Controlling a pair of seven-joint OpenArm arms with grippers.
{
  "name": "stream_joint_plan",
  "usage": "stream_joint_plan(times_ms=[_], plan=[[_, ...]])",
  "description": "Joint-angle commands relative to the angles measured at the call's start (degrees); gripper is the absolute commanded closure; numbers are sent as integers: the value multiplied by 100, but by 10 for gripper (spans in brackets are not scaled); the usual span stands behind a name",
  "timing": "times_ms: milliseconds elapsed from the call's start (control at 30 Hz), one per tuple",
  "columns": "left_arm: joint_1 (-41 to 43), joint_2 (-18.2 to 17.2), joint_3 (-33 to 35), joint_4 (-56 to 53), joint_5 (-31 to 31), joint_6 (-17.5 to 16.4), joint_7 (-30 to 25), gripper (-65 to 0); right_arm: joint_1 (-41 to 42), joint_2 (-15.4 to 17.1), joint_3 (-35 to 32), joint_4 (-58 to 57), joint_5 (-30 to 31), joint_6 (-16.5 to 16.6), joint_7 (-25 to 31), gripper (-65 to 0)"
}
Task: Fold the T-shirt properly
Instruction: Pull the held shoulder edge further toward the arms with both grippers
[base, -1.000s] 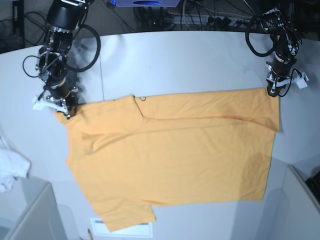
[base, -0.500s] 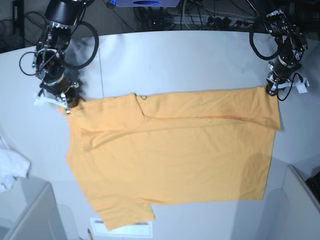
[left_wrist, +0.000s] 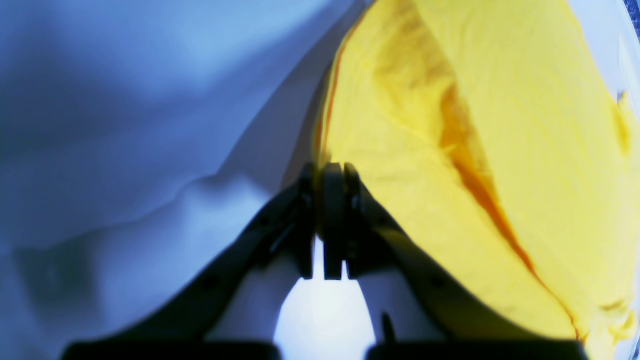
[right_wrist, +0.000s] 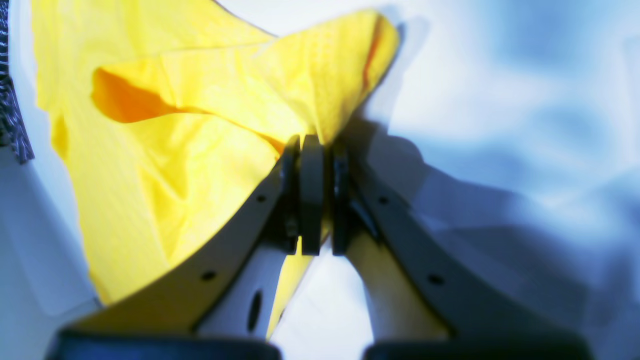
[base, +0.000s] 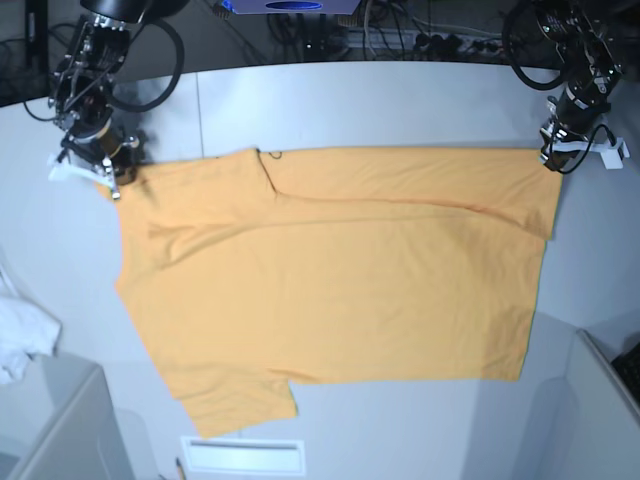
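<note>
The orange-yellow T-shirt (base: 340, 280) lies spread across the white table (base: 380, 100), with a fold line running under its far edge. My left gripper (base: 549, 166) is at the right of the base view, shut on the shirt's far right corner. In the left wrist view the left gripper (left_wrist: 330, 172) pinches the yellow T-shirt (left_wrist: 450, 125) at its edge. My right gripper (base: 112, 186) is at the left of the base view, shut on the far left corner. In the right wrist view the right gripper (right_wrist: 312, 145) clamps a bunched point of the T-shirt (right_wrist: 200, 115).
A small white cloth (base: 22, 340) lies at the left edge. Grey box walls stand at the front left (base: 60, 430) and front right (base: 600, 410). A white slot (base: 245, 455) sits at the front edge. Cables run along the back.
Both grippers have moved toward the far side of the table and drawn the shirt's far edge with them. The shirt has slid back and its far edge now lies straighter.
</note>
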Motion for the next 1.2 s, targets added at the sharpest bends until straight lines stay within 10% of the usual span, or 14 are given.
stream_joint_plan(times_ms=[0, 1167], plan=[[96, -140, -32, 194, -75, -48, -113, 0, -22, 80, 32, 242, 36, 39, 102, 0], [1538, -140, -40, 546, -75, -48, -113, 0, -1455, 27, 956, 840, 740, 48, -812, 0]])
